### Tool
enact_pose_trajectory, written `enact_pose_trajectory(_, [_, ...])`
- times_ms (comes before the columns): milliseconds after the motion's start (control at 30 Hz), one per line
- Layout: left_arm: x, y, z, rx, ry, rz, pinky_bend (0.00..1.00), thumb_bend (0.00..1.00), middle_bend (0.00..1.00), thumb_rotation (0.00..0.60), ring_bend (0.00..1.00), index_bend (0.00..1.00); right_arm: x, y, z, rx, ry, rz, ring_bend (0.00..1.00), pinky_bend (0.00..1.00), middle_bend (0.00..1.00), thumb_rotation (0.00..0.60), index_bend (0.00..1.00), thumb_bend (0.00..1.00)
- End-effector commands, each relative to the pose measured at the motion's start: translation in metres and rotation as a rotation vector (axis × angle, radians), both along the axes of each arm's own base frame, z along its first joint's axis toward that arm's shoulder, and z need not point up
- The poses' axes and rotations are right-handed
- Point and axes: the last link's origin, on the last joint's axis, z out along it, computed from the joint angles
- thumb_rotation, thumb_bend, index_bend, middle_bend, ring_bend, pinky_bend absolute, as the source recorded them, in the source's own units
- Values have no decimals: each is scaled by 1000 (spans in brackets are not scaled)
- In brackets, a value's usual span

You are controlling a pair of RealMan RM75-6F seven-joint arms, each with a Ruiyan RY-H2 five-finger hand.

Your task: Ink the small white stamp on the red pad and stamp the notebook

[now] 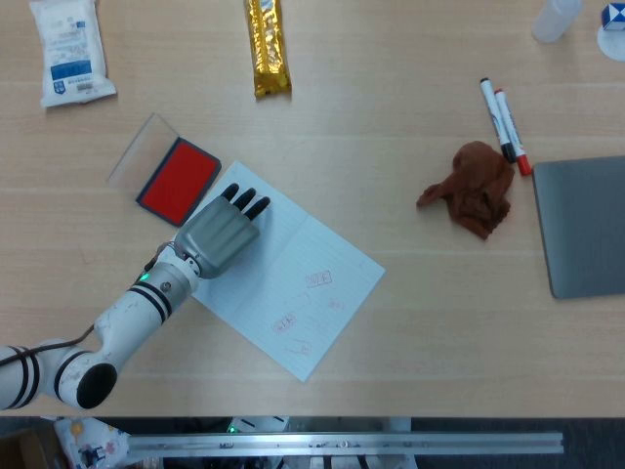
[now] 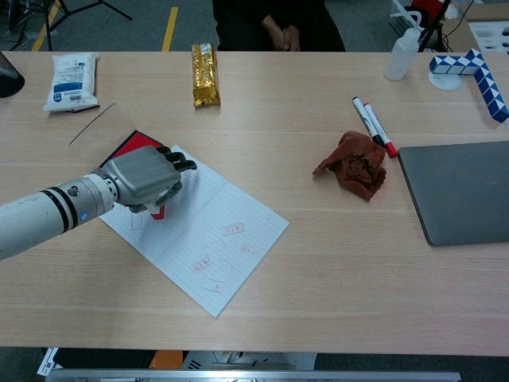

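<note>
Left hand (image 1: 221, 237): seen over the far-left part of the notebook, fingers curled downward around the stamp; the palm side is hidden in both views.
Stamp (image 2: 157, 212): only a small red lower part is seen under the hand in the chest view, touching or just above the page; which cannot be told. The white body is covered by the fingers; in the head view it is hidden entirely.
Right hand: not shown in either view.
Notebook (image 1: 303, 264): laid open on the table, turned at an angle; several faint red stamped marks are seen on the near half, their wording too small to be read. The left corner is covered by the hand and forearm.
Red pad (image 1: 177, 179): placed just beyond the notebook's left edge, lid open; the clear lid (image 1: 135, 153) is hard to make out against the wood.
Brown cloth (image 1: 474, 190): crumpled, right of centre.
Markers (image 1: 502, 119): two, side by side, beyond the cloth.
Grey laptop (image 1: 583, 225): cut off at the right edge in the head view.
Gold packet (image 1: 266, 45): at the far edge, top cut off.
White packet (image 1: 68, 51): at the far left.
</note>
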Motion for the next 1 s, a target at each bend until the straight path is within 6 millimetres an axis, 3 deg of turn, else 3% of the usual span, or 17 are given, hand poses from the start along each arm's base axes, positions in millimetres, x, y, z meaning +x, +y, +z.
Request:
enact_pose_trajectory(33, [0,0,0,0,4,-1,163,322,99,600,85,672,-1,0,0,0,-1,-2,345,410,409,600,374,179])
enact_pose_trajectory(300, [2,1,4,8,9,-8,163,322,99,600,85,672,-1,0,0,-3,-4,0,345,410,410,600,374,178])
enact_pose_trajectory(700, [17,-9,52,36,-6,-27,163,323,101,600,84,670,-2,-4,-4,5,-24,17,345,410,410,600,374,178])
enact_pose_trajectory(1000, [23,-26,50,1,-6,-33,163,322,102,600,84,666,-3,-2,-3,5,-29,20,345,410,410,600,374,178])
